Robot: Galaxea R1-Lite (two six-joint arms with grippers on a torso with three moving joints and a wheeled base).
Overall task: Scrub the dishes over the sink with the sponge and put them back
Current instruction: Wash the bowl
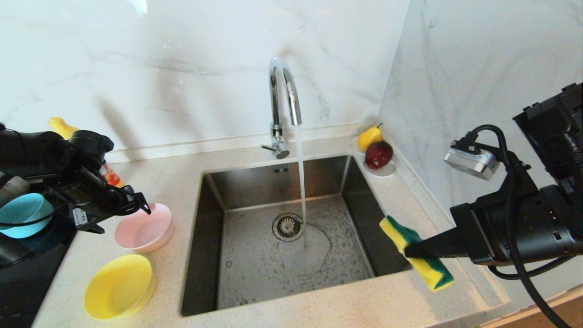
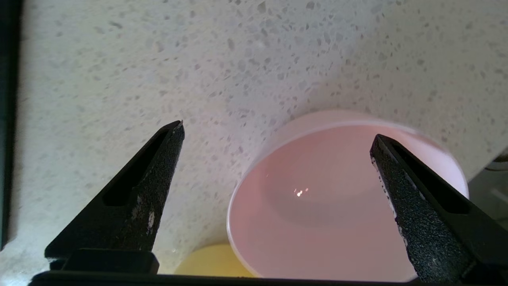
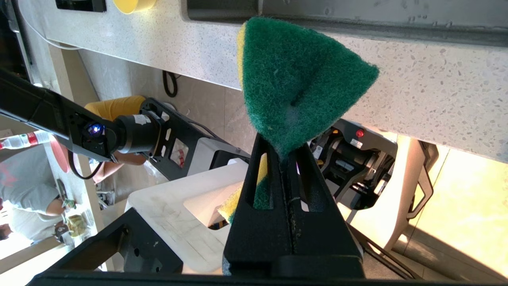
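Marble walls wrap a speckled pale stone countertop, with the square brushed-steel sink mid-frame and water running from its chrome gooseneck faucet.

At the right of the head view, the right gripper is clamped on the flat yellow sponge with the green scouring face, parked at the sink's right edge, probably so it's ready once a dish arrives.

At left, the left gripper has its fingers spread wide over the pale pink round plastic bowl, apparently lining up on the rim; whether anything touches is hard to tell.

The yellow bowl sits lower left and the light blue bowl far left, behind the arm.
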